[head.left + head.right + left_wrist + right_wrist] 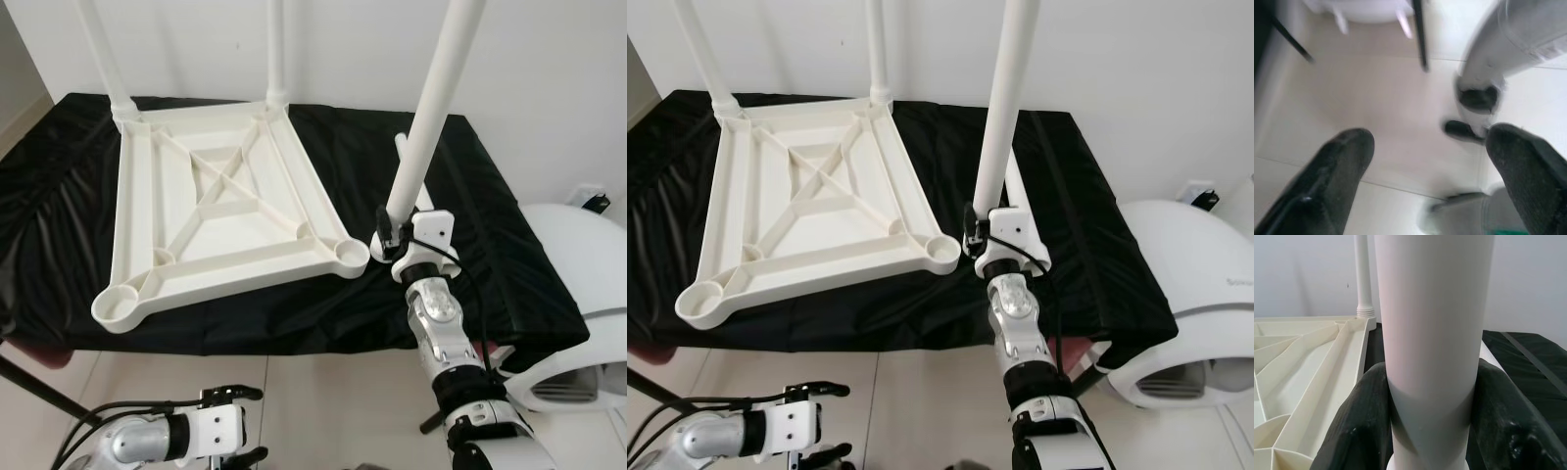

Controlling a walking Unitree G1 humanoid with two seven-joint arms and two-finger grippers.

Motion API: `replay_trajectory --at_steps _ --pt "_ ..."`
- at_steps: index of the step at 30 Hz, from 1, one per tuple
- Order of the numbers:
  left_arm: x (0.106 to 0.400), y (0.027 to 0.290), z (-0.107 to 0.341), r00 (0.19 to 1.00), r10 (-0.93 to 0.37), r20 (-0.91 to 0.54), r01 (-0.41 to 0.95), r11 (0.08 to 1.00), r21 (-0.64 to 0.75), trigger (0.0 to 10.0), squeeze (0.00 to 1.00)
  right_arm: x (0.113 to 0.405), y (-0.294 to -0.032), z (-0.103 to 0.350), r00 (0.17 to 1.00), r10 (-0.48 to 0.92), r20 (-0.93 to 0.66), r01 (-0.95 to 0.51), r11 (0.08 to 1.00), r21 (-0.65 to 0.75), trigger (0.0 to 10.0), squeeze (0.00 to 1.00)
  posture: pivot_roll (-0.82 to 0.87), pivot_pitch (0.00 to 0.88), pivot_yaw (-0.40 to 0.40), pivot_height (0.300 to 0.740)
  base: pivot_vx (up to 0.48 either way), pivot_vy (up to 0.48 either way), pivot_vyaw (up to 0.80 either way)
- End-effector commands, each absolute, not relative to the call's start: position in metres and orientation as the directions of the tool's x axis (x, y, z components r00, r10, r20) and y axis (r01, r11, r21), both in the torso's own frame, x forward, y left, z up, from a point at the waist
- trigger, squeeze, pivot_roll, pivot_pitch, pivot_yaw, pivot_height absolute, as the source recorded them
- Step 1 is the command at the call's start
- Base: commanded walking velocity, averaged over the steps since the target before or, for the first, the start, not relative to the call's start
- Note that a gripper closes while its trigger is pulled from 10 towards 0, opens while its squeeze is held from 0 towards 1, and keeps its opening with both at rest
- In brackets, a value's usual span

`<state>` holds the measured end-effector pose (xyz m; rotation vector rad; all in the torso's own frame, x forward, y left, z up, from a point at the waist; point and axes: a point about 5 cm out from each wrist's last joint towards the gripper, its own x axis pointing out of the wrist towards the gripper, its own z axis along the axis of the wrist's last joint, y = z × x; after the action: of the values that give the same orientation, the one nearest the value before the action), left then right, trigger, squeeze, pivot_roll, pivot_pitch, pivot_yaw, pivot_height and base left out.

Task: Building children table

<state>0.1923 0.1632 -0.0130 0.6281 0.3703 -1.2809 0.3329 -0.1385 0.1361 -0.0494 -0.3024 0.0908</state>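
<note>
A white children's tabletop [220,206] lies upside down on a black-covered table [470,196]. Two white legs stand in its far corners, one at the left [103,54] and one at the right [276,49]. Its two near corner sockets [350,254] [120,306] are bare. My right gripper [390,231] is shut on a third white leg [436,103], held upright just right of the near right socket; the fingers [1359,421] clamp both sides of the tube [1432,342]. Another white leg [402,147] lies on the cloth behind it. My left gripper [1425,166] hangs open low over the floor.
A white rounded appliance [578,294] stands on the floor at the right of the table. A white wall rises close behind the table. Pale tiled floor [313,401] runs along the table's near edge, where a dark stand leg [39,387] crosses at the left.
</note>
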Motion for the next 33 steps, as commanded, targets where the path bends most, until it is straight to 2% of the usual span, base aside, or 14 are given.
replay_trajectory --at_steps 1,3,4,5,7,9,10,11,12,16,19,23,29,33 --pt "0.193 0.170 -0.028 0.414 -0.670 -0.616 0.910 0.316 0.268 10.0 0.00 0.334 -0.137 0.139 0.945 0.092 0.315 -0.077 0.995 -0.059 10.0 0.00 0.05 0.000 0.011 0.740 0.000 0.000 0.00" --pt "0.192 0.176 -0.050 0.470 -0.541 -0.698 0.852 0.485 0.197 10.0 0.00 0.334 -0.136 0.138 0.945 0.088 0.314 -0.075 0.996 -0.052 10.0 0.00 0.04 0.000 0.013 0.740 0.000 0.000 0.00" --pt "0.190 0.178 -0.058 0.479 -0.483 -0.733 0.823 0.537 0.184 10.0 0.00 0.333 -0.136 0.138 0.945 0.086 0.315 -0.075 0.996 -0.049 10.0 0.00 0.04 0.000 0.016 0.740 0.000 0.000 0.00" --pt "0.187 0.181 -0.064 0.482 -0.432 -0.762 0.801 0.570 0.183 10.0 0.00 0.333 -0.135 0.138 0.945 0.085 0.316 -0.075 0.996 -0.046 10.0 0.00 0.04 0.000 0.016 0.740 0.000 0.000 0.00" --pt "0.186 0.181 -0.064 0.481 -0.431 -0.764 0.802 0.567 0.185 10.0 0.00 0.333 -0.135 0.138 0.945 0.085 0.316 -0.075 0.996 -0.045 10.0 0.00 0.04 0.000 0.016 0.740 0.000 0.000 0.00" --pt "0.184 0.184 -0.069 0.517 -0.365 -0.774 0.713 0.684 0.154 10.0 0.00 0.334 -0.136 0.138 0.944 0.084 0.318 -0.074 0.996 -0.043 10.0 0.00 0.04 0.000 0.013 0.740 0.000 0.000 0.00" --pt "0.184 0.184 -0.069 0.517 -0.365 -0.774 0.713 0.684 0.154 10.0 0.00 0.334 -0.136 0.138 0.944 0.084 0.318 -0.074 0.996 -0.043 10.0 0.00 0.04 0.000 0.013 0.740 0.000 0.000 0.00" --pt "0.181 0.190 -0.075 0.546 -0.280 -0.789 0.587 0.800 0.123 10.0 0.00 0.335 -0.135 0.140 0.943 0.080 0.323 -0.072 0.997 -0.037 10.0 0.00 0.04 0.000 0.010 0.740 0.000 0.000 0.00" --pt "0.180 0.192 -0.076 0.552 -0.255 -0.794 0.551 0.826 0.117 10.0 0.00 0.335 -0.135 0.140 0.943 0.080 0.324 -0.072 0.997 -0.036 10.0 0.00 0.04 0.000 0.009 0.740 0.000 0.000 0.00" --pt "0.177 0.195 -0.079 0.556 -0.203 -0.806 0.506 0.852 0.134 10.0 0.00 0.335 -0.135 0.141 0.942 0.081 0.326 -0.074 0.997 -0.035 10.0 0.00 0.04 0.000 0.005 0.740 0.000 0.000 0.00" --pt "0.174 0.200 -0.082 0.558 -0.141 -0.818 0.395 0.912 0.112 10.0 0.00 0.336 -0.134 0.141 0.941 0.086 0.326 -0.078 0.996 -0.037 10.0 0.00 0.04 0.000 -0.001 0.740 0.000 0.000 0.00" --pt "0.164 0.203 -0.089 0.513 -0.052 -0.857 0.328 0.934 0.139 10.0 0.00 0.338 -0.134 0.143 0.940 0.092 0.328 -0.083 0.996 -0.042 10.0 0.00 0.04 0.000 -0.007 0.740 0.000 0.000 0.00" --pt "0.156 0.193 -0.095 0.475 -0.045 -0.879 0.354 0.924 0.144 10.0 0.00 0.344 -0.138 0.150 0.938 0.075 0.340 -0.071 0.997 -0.026 10.0 0.00 0.04 0.000 -0.008 0.740 0.000 0.000 0.00" --pt "0.154 0.186 -0.097 0.463 -0.050 -0.885 0.418 0.893 0.168 10.0 0.00 0.348 -0.140 0.154 0.938 0.059 0.342 -0.065 0.998 0.006 10.0 0.00 0.04 0.000 -0.012 0.740 0.000 0.000 0.00"
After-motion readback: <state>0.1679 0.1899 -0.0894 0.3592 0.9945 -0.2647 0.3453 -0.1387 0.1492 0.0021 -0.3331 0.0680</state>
